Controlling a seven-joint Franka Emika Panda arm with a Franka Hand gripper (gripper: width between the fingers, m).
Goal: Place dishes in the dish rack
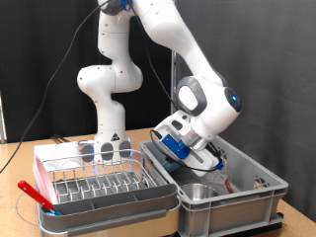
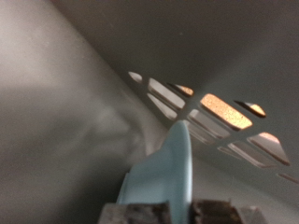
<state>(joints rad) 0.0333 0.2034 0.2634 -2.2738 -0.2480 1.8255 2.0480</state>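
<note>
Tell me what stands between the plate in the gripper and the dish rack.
The gripper is down inside the grey crate, holding the pale blue plate by its edge. The crate's wall facing the dish rack stands between them. Beyond that wall, nothing visible blocks the way.

You saw a dish rack (image 1: 99, 185) made of thin shiny silver wire at the lower left of the exterior view. It sat in a tray (image 1: 59, 209) of smooth grey plastic. A handle (image 1: 35, 194) of bright red plastic lay at the tray's left edge. At the lower right, the big crate (image 1: 252, 197) was dull grey plastic, and a steel bowl (image 1: 200, 191) inside it gleamed. The robot arm (image 1: 109, 69) looked glossy white and smooth. In the wrist view, you saw a pale blue plate (image 2: 168, 173) with a smooth, soft shine, and the crate wall (image 2: 56, 103) looked matt grey.
</note>
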